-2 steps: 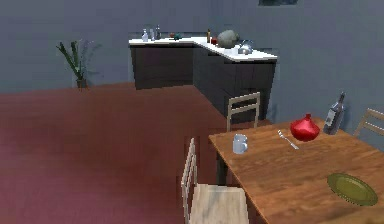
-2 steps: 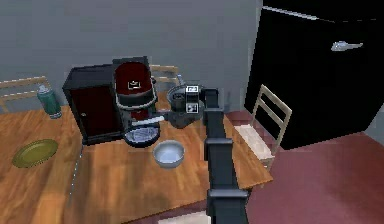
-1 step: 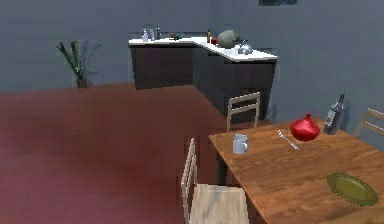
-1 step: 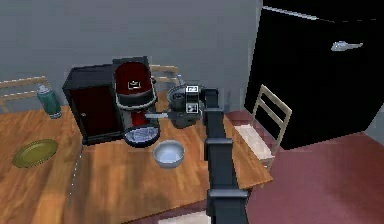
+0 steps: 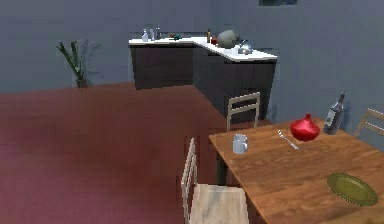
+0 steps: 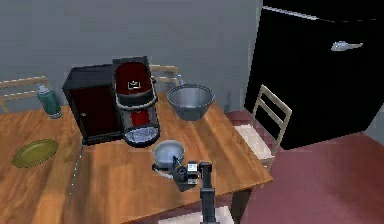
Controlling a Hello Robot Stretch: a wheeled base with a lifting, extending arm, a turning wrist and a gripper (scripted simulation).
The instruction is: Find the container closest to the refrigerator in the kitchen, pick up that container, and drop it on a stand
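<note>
1. Arm side view: the gripper [image 6: 179,172] sits at the end of the arm [image 6: 206,192], low over the near edge of the wooden table [image 6: 100,190]. Jaw state cannot be told, nor whether anything is held, because a small grey pot [image 6: 168,153] stands on the table right at the fingers.
2. Whether the gripper is over, beside or touching the pot is unclear. If the fingers are off-centre, they could shove or tip the pot rather than take it.
3. The coffee machine [image 6: 136,100] stands just behind the pot, so reaching too far would likely knock into it.
4. There is a wrong-target risk. A larger grey bowl [image 6: 190,100] on the same table looks nearer the black refrigerator [image 6: 320,80], so it may be the true container.
5. A chair [image 6: 268,118] stands between table and refrigerator, and turning the base with the arm extended could snag it.
6. Forward view: a dining table [image 5: 300,175] carries a red vase [image 5: 305,128], a cup [image 5: 240,143] and a bottle [image 5: 337,114]. These are likely obstacles on the drive to a stand.
</note>
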